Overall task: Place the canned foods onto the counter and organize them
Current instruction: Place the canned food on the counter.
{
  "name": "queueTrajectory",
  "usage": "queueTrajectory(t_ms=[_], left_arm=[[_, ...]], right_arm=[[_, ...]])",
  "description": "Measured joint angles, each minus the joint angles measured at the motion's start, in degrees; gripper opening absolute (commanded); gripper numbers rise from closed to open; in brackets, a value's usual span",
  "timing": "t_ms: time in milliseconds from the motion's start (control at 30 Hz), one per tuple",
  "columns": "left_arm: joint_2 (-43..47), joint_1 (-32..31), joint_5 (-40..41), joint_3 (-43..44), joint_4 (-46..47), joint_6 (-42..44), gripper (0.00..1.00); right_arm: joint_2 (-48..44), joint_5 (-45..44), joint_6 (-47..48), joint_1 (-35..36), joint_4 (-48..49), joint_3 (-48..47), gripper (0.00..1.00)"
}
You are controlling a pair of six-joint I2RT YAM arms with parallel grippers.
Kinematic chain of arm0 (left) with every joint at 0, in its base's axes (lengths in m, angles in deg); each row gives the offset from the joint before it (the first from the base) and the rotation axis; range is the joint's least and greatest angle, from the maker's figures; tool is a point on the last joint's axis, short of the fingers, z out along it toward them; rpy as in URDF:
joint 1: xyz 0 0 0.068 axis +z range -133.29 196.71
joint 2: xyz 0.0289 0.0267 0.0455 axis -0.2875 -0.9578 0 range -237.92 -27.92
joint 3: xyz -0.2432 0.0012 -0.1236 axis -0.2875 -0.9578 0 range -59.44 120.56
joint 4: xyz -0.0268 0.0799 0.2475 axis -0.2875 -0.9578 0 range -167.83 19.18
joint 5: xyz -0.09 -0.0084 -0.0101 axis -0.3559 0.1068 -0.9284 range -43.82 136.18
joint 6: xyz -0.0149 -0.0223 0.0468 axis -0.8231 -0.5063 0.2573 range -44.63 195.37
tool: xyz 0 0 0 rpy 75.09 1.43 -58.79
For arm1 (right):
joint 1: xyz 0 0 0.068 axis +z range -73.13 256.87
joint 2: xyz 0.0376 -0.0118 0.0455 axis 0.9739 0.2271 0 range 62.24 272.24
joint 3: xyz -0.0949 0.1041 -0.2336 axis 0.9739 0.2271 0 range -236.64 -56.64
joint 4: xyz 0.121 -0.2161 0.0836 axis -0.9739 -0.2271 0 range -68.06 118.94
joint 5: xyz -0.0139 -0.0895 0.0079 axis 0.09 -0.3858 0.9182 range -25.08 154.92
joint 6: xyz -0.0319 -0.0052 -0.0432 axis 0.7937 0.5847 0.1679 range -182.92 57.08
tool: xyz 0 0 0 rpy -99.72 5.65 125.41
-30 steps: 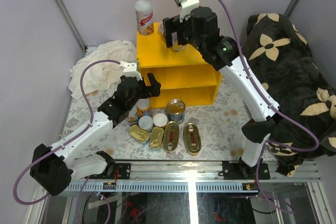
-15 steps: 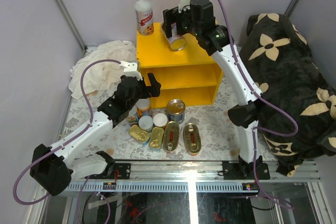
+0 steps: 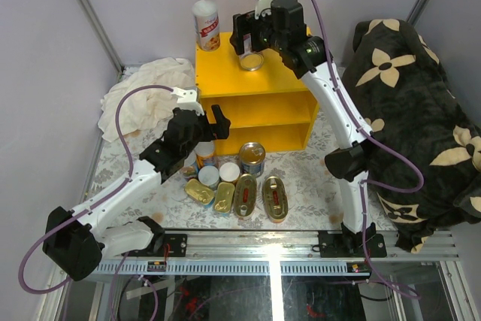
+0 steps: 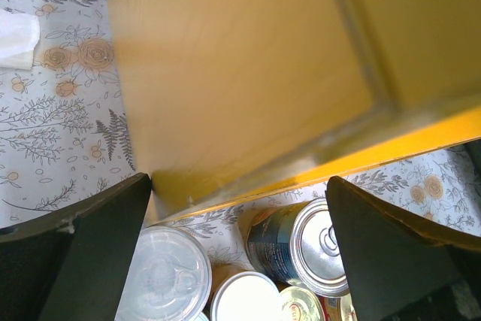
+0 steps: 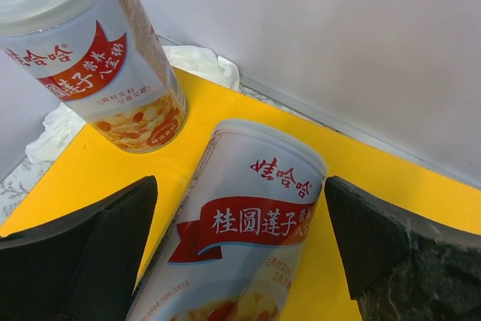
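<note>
On the yellow counter (image 3: 225, 73), a tall white-lidded can (image 3: 206, 25) stands at the back left corner. A second tall can (image 3: 252, 60) lies beside it with its gold end towards the front. My right gripper (image 3: 252, 37) is open around this can; the right wrist view shows the can (image 5: 248, 238) between the spread fingers of the gripper (image 5: 240, 186), with the first can (image 5: 90, 58) behind. My left gripper (image 3: 204, 122) is open and empty above the floor cans: white-lidded cans (image 3: 209, 177), a blue steel can (image 3: 252, 159) and gold fish tins (image 3: 245, 195). The left wrist view shows the gripper (image 4: 239, 182), the steel can (image 4: 304, 246) and the counter (image 4: 248, 73).
A crumpled white cloth (image 3: 146, 92) lies left of the counter. A dark flower-patterned blanket (image 3: 413, 110) is heaped at the right. A metal rail (image 3: 270, 249) runs along the near edge. Grey walls stand close behind the counter.
The right gripper moved down, still open, around the can lying next to the first can. The left arm has not moved.
</note>
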Motion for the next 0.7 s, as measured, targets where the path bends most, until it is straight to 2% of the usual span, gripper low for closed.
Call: queueTrajectory(t_ms=[267, 400, 567, 700], left_arm=[[-0.4, 0.0, 0.0, 0.3, -0.1, 0.0, 1.00], [-0.8, 0.0, 0.0, 0.6, -0.2, 0.0, 1.00], [-0.9, 0.0, 0.0, 0.9, -0.4, 0.1, 1.00], [-1.2, 0.0, 0.0, 1.2, -0.8, 0.1, 1.00]], right_arm=[[-3.4, -1.9, -1.8, -0.3, -2.8, 3.7, 0.83], [-6.5, -3.3, -2.3, -0.5, -4.7, 6.9, 0.62], [-9.5, -3.8, -4.0, -1.1, -7.5, 8.9, 0.41], [-10.5, -4.4, -4.1, -1.4, -9.7, 9.4, 0.08]])
